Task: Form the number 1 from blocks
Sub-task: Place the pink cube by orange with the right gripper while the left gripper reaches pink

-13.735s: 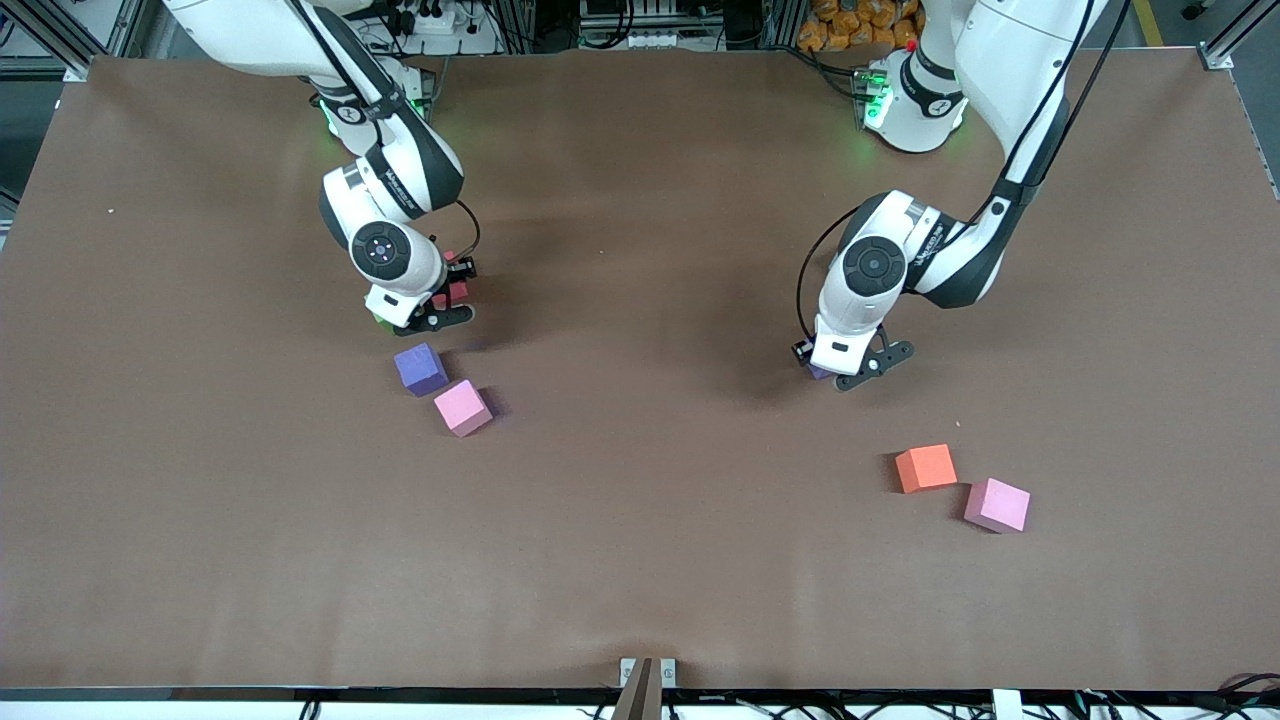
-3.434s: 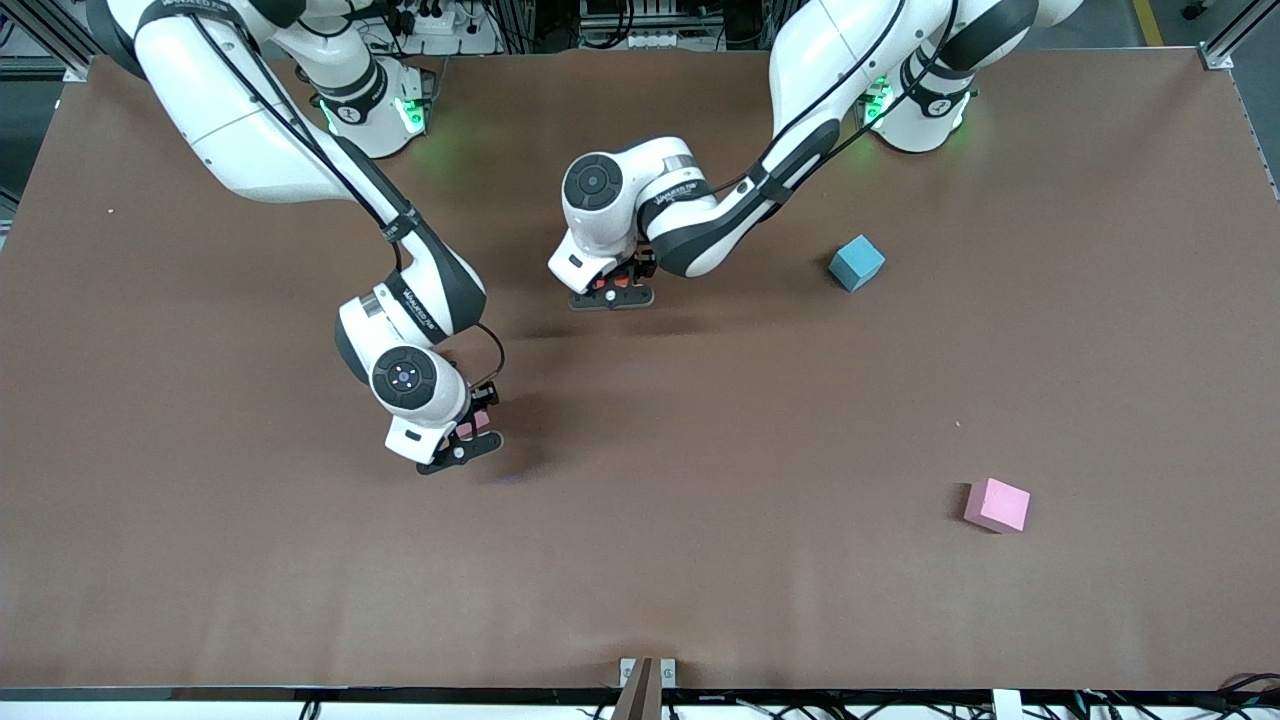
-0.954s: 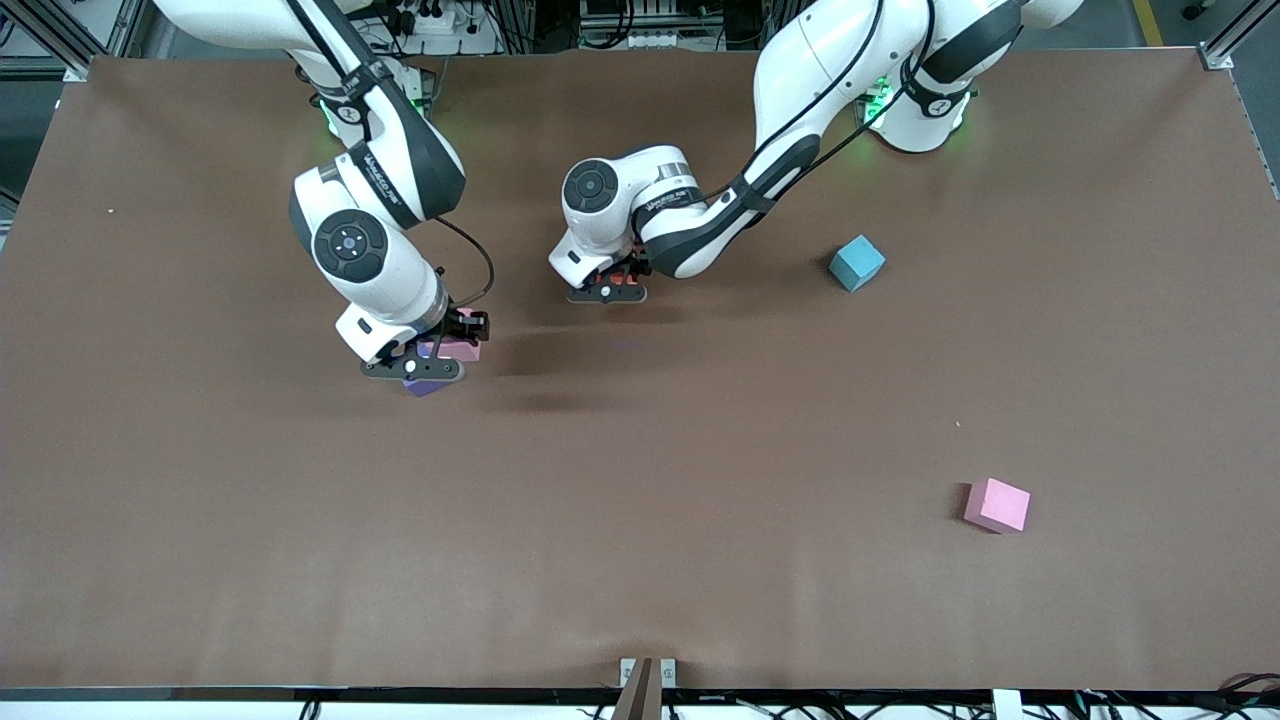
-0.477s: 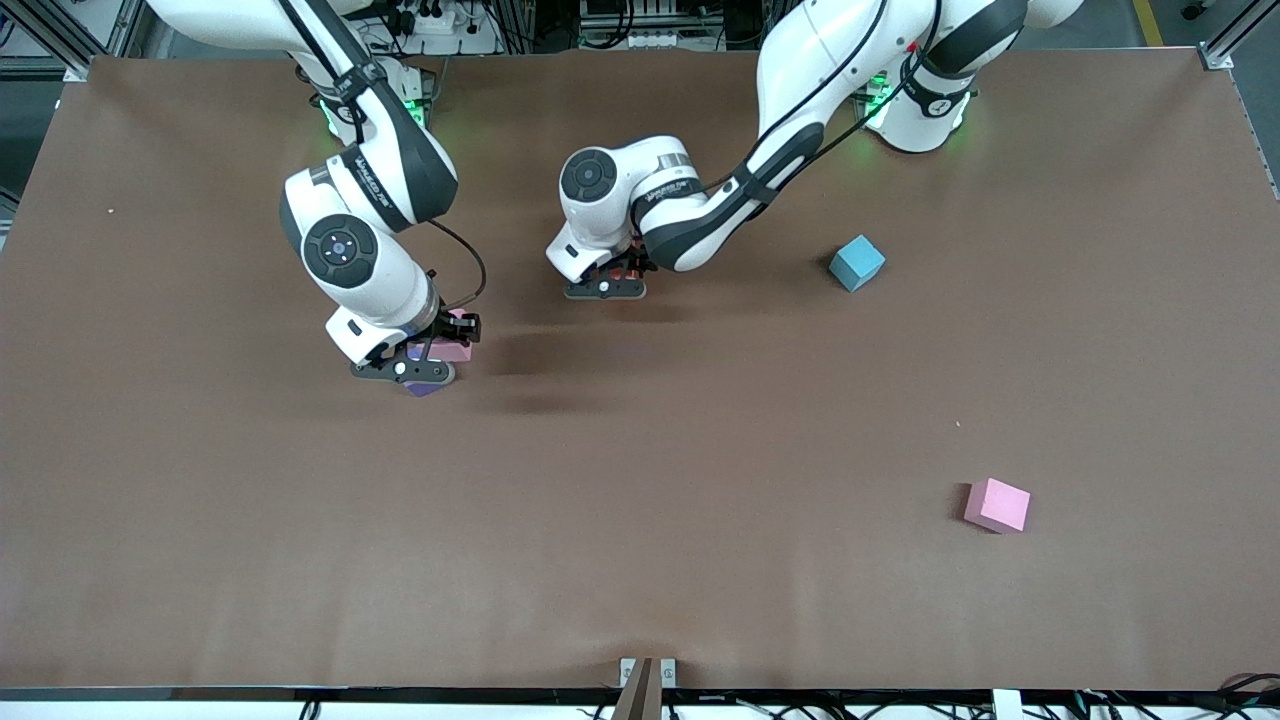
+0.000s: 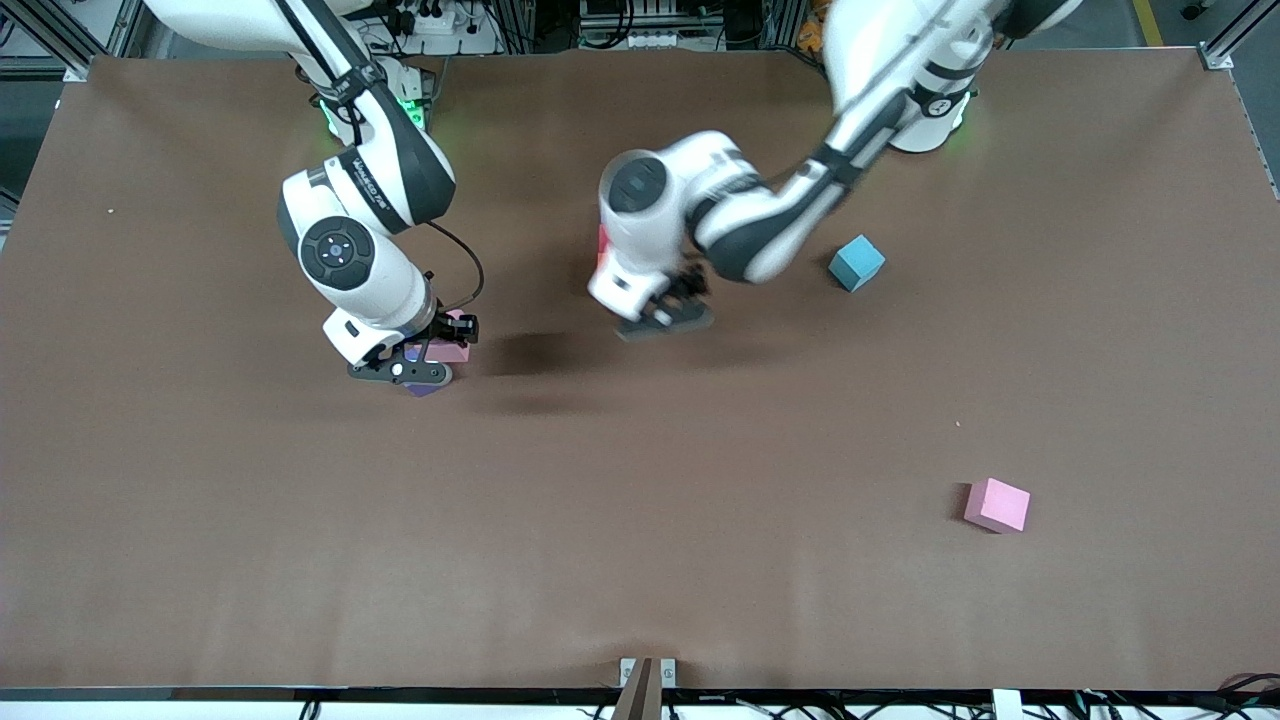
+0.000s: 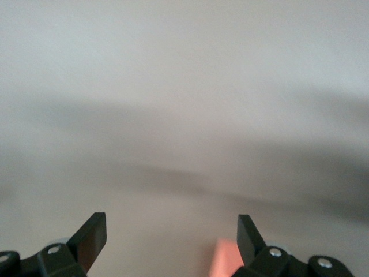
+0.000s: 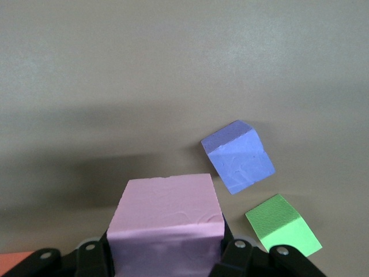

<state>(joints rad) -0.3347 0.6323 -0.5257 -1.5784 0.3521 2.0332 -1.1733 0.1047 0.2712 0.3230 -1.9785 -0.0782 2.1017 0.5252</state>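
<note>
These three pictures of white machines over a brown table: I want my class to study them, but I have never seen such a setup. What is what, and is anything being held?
They are two robot arms, each ending in a two-fingered hand. The wide picture looks down from a high camera facing them; the other two come from cameras on the arms' wrists.

The right hand is shut on a pink block above the brown table. Under it lie a purple block and a green cube.

The left hand is open and empty, over the middle of the table. An orange-red block peeks out beside that arm.

A light blue cube and a second pink block lie toward the left arm's end, the pink one nearer the front camera.
</note>
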